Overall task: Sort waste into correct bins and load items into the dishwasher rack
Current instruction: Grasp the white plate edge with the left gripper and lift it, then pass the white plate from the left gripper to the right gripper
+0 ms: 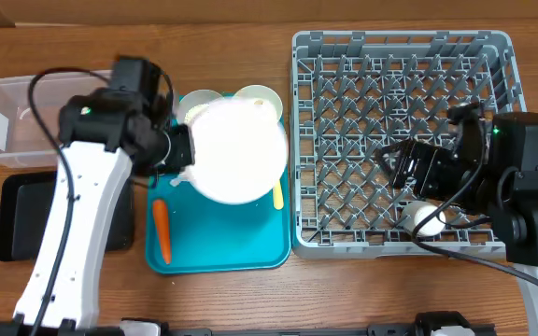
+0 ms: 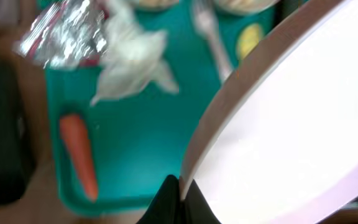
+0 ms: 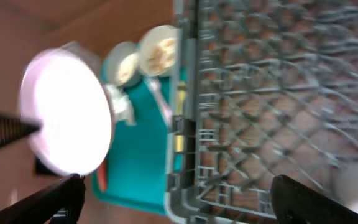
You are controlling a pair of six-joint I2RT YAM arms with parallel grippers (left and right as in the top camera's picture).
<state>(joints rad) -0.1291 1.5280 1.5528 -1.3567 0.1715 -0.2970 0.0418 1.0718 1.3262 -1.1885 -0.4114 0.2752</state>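
At the far left we see the clear tub point(image 1: 12, 117) with the black tray point(image 1: 26, 215) just in front of it, both apart from the teal tray point(image 1: 222, 254). The left gripper point(image 1: 183, 152) is clamped tight on the left rim of the white plate point(image 1: 241, 154), which is tilted up off the teal tray and overlaps the two small bowls point(image 1: 199, 101) point(image 1: 260, 95) at the tray's far edge. Beneath it on the tray lie the foil wrapper point(image 2: 64, 31), the crumpled napkin point(image 2: 132, 59) beside it, and the carrot point(image 1: 162, 231) near the left edge. The fork point(image 2: 213, 34) and the yellow spoon point(image 1: 278, 196) lie towards the tray's right side. Further right stands the grey dishwasher rack point(image 1: 400, 56), touching the tray. Over it hangs the right gripper point(image 1: 398, 168), jaws spread wide and holding nothing.
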